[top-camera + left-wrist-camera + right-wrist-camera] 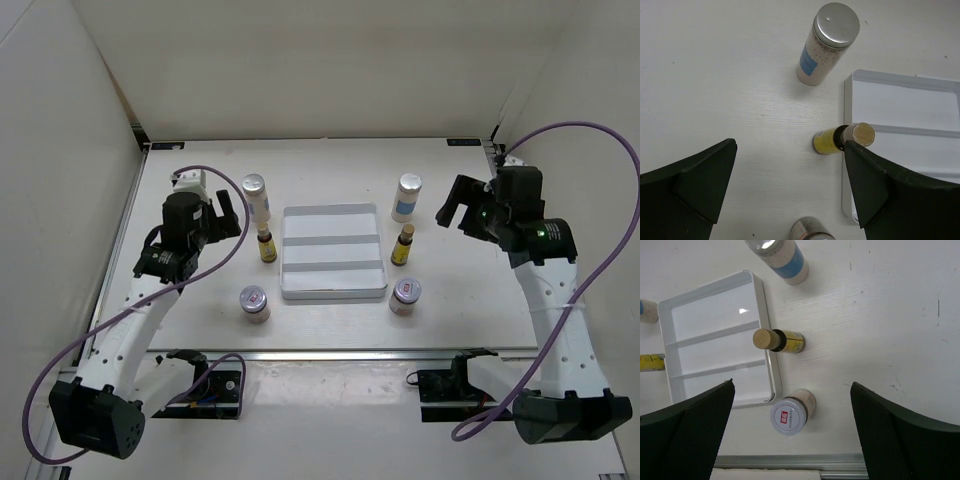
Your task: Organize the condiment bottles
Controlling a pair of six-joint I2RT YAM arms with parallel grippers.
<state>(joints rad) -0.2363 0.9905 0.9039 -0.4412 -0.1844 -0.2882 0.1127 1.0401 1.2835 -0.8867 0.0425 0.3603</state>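
Observation:
Six condiment bottles stand upright beside a flat white tray. On its left are a white silver-capped bottle, a thin amber bottle and a squat red-marked jar. On its right are a white bottle, an amber bottle and a jar. My left gripper is open and empty above the table, just left of the left bottles; in its wrist view the amber bottle is by the right finger. My right gripper is open and empty, right of the right bottles.
The tray has three empty ridged compartments. White walls enclose the table on the left, back and right. A metal rail runs along the near table edge. Purple cables loop from both arms.

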